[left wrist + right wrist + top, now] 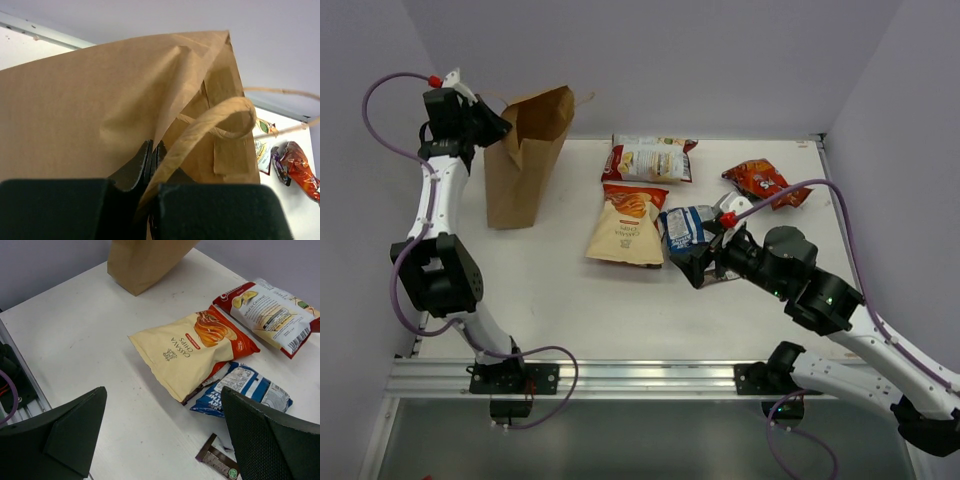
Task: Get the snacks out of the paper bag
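From above, the left hand is up at the far left corner of the white tabletop, against the top edge of the tall brown kraft paper bag, which stands upright there. Four crinkly packets lie well clear of it: a white-and-red chip bag, a tan-and-orange chip bag, a blue-and-white packet and an orange-red packet. The right hand is held high above the tabletop, in view just beside the blue-and-white one. Whether anything remains inside the bag, I cannot tell. From the left wrist, the hand is pinched tight on what looks like the bag's rim fold, with the thin paper loop handle curling across one finger. A sideways tug could topple the bag or tear the thin paper, and that loop could snag when the hand lets go. From the right wrist, the hand is spread wide and holds nothing. A small dark brown candy bar shows near its right finger, beside the blue-and-white packet and the tan-and-orange bag. Swinging away low could sweep these light packets across the tabletop or towards its edge.
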`<state>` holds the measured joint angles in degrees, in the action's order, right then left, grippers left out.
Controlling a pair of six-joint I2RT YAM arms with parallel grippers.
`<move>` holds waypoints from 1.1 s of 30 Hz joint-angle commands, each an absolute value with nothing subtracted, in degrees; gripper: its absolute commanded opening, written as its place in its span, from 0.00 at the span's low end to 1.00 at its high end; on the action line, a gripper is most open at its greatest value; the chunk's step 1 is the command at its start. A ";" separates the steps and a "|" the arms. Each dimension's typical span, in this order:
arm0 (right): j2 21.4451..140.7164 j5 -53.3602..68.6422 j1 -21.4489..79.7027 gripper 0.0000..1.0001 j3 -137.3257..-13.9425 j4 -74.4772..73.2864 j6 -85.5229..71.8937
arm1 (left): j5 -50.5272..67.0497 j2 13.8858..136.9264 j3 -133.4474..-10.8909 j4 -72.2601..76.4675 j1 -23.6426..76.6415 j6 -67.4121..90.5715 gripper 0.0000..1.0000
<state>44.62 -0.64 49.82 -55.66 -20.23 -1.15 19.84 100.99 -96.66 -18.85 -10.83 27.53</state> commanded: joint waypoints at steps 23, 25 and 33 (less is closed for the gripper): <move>46.14 -0.97 49.75 0.99 -55.72 -20.30 -2.20 | 39.72 97.47 -99.14 -9.41 -14.77 39.81 0.00; 46.32 -1.05 49.75 0.99 -55.72 -20.21 -2.11 | 39.81 97.21 -99.49 -8.70 -14.50 40.95 0.00; 47.20 -0.44 49.75 0.99 -56.16 -20.13 -2.37 | 40.17 99.22 -96.42 -7.37 -14.59 43.95 0.00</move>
<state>47.03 -0.56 49.82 -55.13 -20.88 -1.56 38.81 100.53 -97.54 -9.91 -14.55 42.48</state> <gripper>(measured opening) 0.990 0.015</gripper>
